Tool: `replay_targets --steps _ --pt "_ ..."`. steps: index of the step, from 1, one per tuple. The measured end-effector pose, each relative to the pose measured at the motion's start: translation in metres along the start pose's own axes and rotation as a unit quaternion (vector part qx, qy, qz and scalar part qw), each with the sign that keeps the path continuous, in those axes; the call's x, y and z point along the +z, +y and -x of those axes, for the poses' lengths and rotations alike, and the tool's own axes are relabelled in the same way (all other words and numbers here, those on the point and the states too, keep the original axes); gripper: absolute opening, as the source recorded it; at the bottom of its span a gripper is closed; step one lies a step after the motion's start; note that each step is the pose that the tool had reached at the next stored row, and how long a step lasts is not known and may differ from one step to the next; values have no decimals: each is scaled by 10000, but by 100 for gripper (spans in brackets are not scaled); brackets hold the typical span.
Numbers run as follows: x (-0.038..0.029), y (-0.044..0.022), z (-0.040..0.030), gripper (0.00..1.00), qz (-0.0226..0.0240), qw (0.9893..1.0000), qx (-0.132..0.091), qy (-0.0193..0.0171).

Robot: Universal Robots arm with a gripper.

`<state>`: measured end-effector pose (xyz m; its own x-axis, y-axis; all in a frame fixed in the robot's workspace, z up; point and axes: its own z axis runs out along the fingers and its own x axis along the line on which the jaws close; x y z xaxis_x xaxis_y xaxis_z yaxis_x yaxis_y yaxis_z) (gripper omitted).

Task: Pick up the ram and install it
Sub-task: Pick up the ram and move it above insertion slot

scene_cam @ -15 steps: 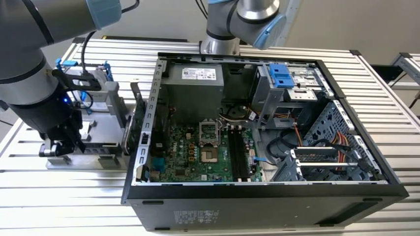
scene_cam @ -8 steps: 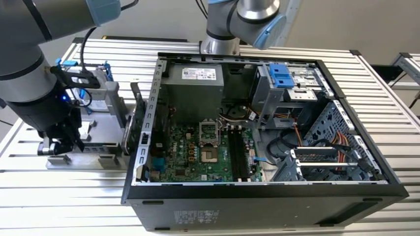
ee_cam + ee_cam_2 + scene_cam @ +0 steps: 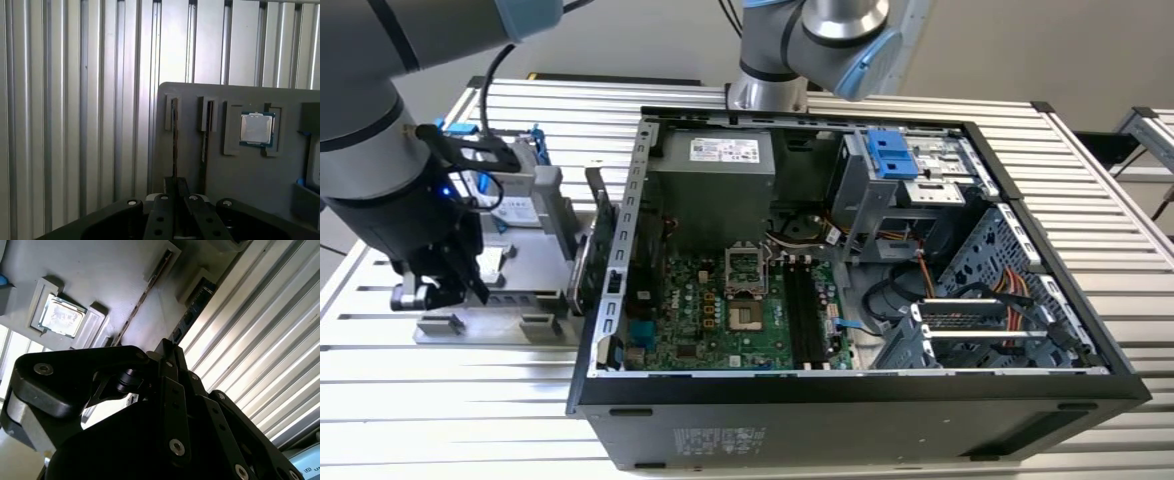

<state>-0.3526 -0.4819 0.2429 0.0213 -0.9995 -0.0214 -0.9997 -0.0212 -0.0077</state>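
in the exterior view we see a table (image 3: 440, 400) of pale, shiny ribbed aluminium slats. it runs out to a plain light wall (image 3: 1014, 40) on the far side, and another slatted bench (image 3: 1150, 135) stands at the exterior view's far right. an open computer case (image 3: 854, 410) lies on its side in the middle of the table with its green motherboard (image 3: 734, 300) facing up. the base of a second arm (image 3: 767, 90) stands just beyond it. at the exterior view's left a grey tray (image 3: 500, 322) sits beside the case, with a silver hard drive (image 3: 520, 205) propped at its far end. our dark arm reaches down there, and the pincer (image 3: 434, 295) is low over the tray's near left part. in the second wrist view the slats gleam in bright bands beside the tray. the ram (image 3: 196, 304) stands on edge in the tray's outermost slot, next to the bare slats, and runs straight to the pincer (image 3: 167, 347). a thin strip (image 3: 144, 296) lies in the neighbouring slot, and a processor chip (image 3: 60, 316) sits in a square pocket beyond that. in the first wrist view the slats stretch away in long grey ribs. the ram (image 3: 173, 135) shows edge-on along its slot, and the pincer (image 3: 175, 184) is clenched on the ram's near end, its tips drawn close on either side of the thin stick.
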Motion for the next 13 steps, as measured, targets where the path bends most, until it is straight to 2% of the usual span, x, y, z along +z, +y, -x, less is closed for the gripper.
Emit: replay_targets --steps 13 --pt "-96 -1 2 0 0 10000 0 -1"
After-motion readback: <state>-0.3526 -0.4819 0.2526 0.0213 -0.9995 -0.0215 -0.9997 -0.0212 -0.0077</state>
